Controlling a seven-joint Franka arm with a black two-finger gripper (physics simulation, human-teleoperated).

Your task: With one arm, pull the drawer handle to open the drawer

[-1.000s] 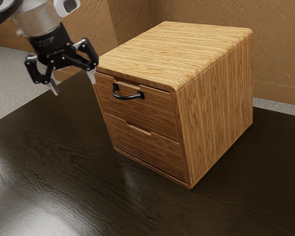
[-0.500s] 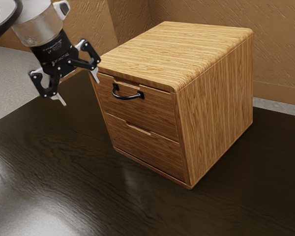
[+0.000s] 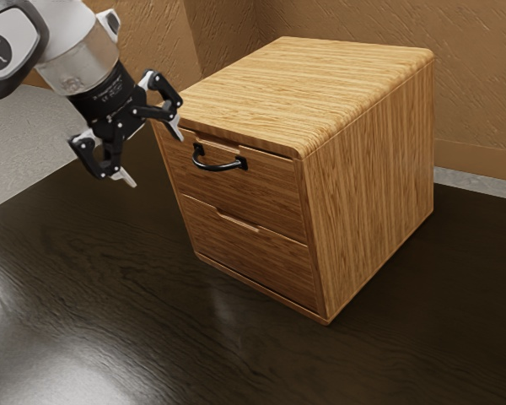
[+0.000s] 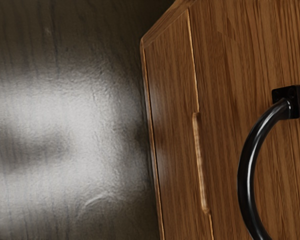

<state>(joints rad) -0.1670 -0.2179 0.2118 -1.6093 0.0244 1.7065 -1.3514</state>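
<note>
A wooden two-drawer cabinet stands on the dark table. Its upper drawer looks flush with the front and carries a black curved handle. My black gripper hangs open at the exterior view's left of the cabinet's front corner, tilted toward the drawer front, a short way from the handle and touching nothing. One fingertip is near the cabinet's top front corner, the other fingertip is lower down. In the wrist view the handle arcs across the drawer front, with the lower drawer beside it.
The lower drawer has only a thin wooden lip as a pull. The dark glossy table stretches in front of the cabinet. Brown walls stand behind, and a grey floor strip lies at the far left.
My gripper has moved down and toward the exterior view's right, closer to the upper drawer's handle, and has rolled so that its fingers stand more one above the other. The cabinet is unchanged.
</note>
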